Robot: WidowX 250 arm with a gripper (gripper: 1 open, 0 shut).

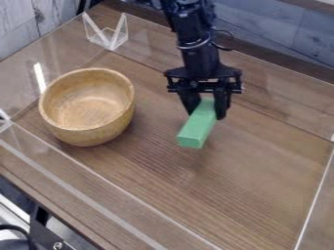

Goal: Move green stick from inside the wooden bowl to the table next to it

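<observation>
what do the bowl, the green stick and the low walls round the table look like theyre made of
The wooden bowl: light tan wood, smooth matte finish, with faint grain inside.

The green stick: uniform bright green with flat sides, possibly painted wood or plastic; the picture leaves it open.

The low walls: clear plastic by the look, see-through with bright edges.
</observation>
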